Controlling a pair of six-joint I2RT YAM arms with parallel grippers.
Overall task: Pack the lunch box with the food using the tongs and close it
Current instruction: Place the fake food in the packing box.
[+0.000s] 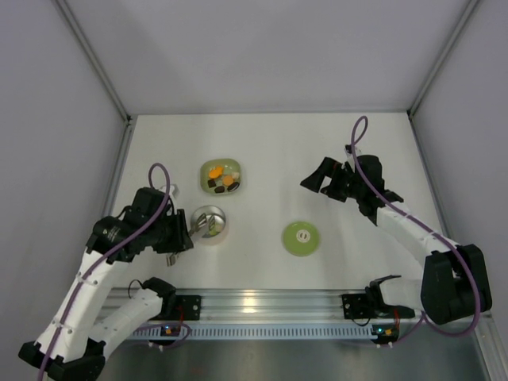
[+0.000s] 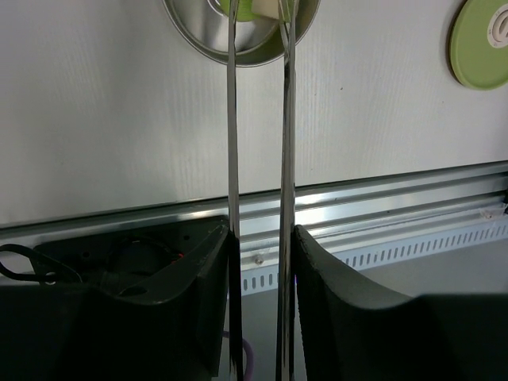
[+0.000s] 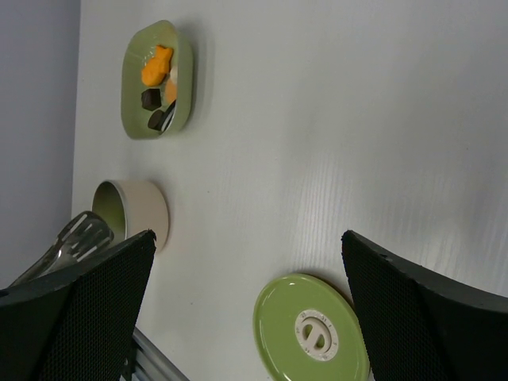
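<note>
My left gripper (image 1: pixel 179 235) is shut on the tongs (image 2: pixel 232 119), one finger pressing on each thin arm. The tongs reach forward into the steel lunch box (image 1: pixel 221 232), and their tips (image 1: pixel 204 225) stand slightly apart over its inside (image 2: pixel 198 32). A yellow-green piece (image 2: pixel 247 9) lies in the box between the tips. More food (image 1: pixel 222 178), orange and dark brown pieces, lies in the pale green dish (image 1: pixel 205 168) just behind the box. The green lid (image 1: pixel 302 238) lies flat on the table to the right. My right gripper (image 1: pixel 324 179) hangs open and holds nothing, above the table beyond the lid (image 3: pixel 309 333).
A metal rail (image 1: pixel 262 302) runs along the table's near edge in front of the lunch box. Grey walls (image 1: pixel 55 103) close in the table on the left, right and back.
</note>
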